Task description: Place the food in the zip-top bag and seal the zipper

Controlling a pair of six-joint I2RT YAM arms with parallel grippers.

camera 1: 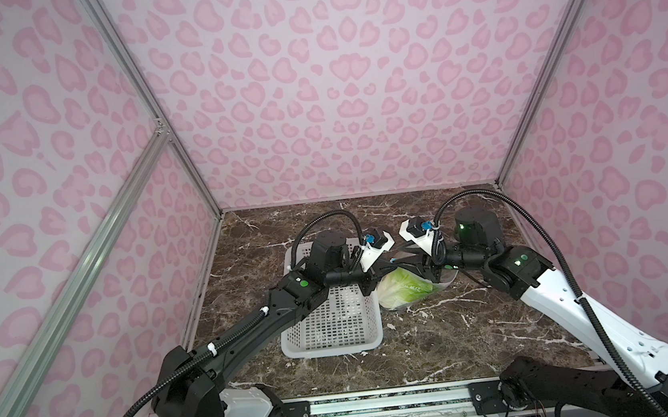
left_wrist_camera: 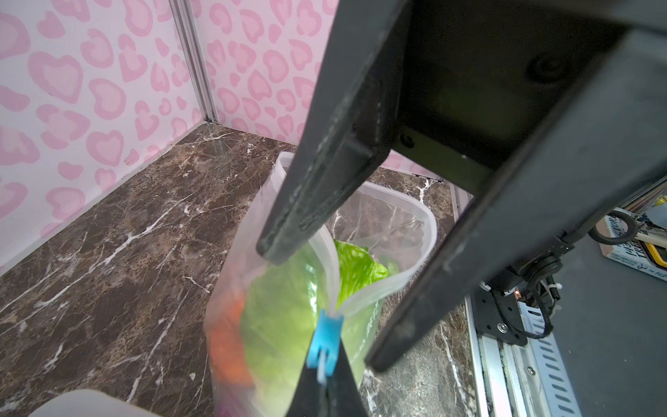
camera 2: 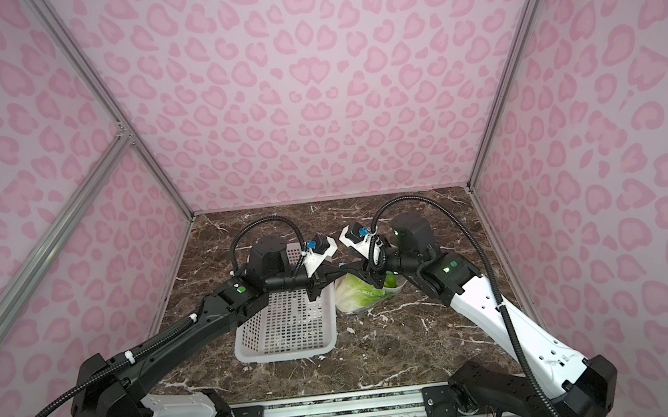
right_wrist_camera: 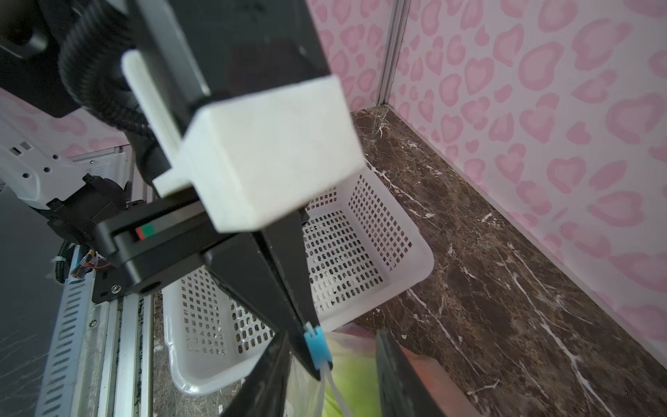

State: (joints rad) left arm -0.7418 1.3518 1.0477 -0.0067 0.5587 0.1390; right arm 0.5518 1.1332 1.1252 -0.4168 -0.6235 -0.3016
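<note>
Black-and-white arms [camera 1: 251, 322], corrugated black cables [camera 1: 468, 192]

Shows the left end effector [right_wrist_camera: 308, 363] clamped tight on the zipper [right_wrist_camera: 330, 382], right at its blue slider tab [right_wrist_camera: 317, 348]. Catches the right end effector [right_wrist_camera: 335, 337] with fingers spread either side of the zip-top bag [right_wrist_camera: 303, 393], green lettuce [right_wrist_camera: 357, 375] blurred inside. Places the white perforated basket [right_wrist_camera: 361, 234] behind, on the marble desk [right_wrist_camera: 505, 270].

White perforated basket [camera 1: 333, 348] sits on dark marble tabletop [camera 1: 440, 333].
</note>
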